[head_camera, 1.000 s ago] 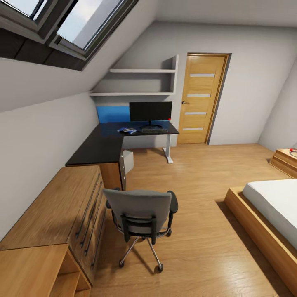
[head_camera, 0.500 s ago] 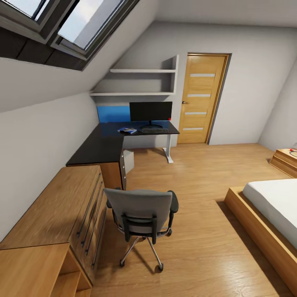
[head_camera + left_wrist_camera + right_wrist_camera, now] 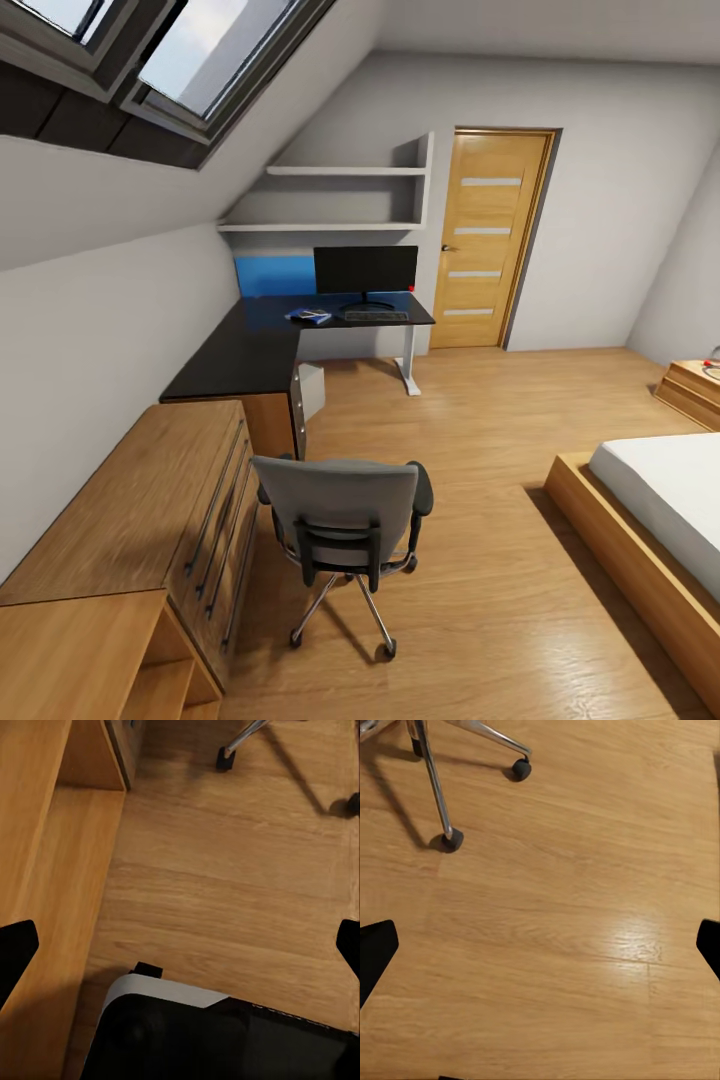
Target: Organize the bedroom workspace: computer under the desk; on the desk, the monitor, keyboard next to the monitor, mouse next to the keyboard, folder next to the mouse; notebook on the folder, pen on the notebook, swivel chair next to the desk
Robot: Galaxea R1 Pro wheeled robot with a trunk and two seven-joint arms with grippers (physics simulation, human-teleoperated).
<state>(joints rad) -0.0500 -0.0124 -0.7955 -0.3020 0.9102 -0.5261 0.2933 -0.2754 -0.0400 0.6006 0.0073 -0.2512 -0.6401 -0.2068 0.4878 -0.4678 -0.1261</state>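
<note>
The grey swivel chair point(image 3: 345, 515) stands on the wood floor with its back toward me, beside the low cabinets and apart from the desk point(image 3: 250, 350). On the far wing of the black L-shaped desk stands the monitor point(image 3: 365, 270), with the keyboard point(image 3: 375, 316) in front of it. Left of the keyboard lies the blue folder point(image 3: 306, 318) with a paler patch on it, likely the notebook. Mouse and pen are too small to tell. The pale computer point(image 3: 312, 388) sits under the desk. My left gripper point(image 3: 180, 949) and right gripper point(image 3: 540, 949) hang open over bare floor.
Low light-wood cabinets point(image 3: 130, 520) line the left wall. A bed point(image 3: 660, 500) fills the right side, a nightstand point(image 3: 695, 385) beyond it. A wooden door point(image 3: 490, 240) is at the back. Chair casters point(image 3: 450, 840) and my base point(image 3: 225, 1035) show near the grippers.
The head view has shifted very slightly, so the camera moved a little. Nothing in the room has visibly moved.
</note>
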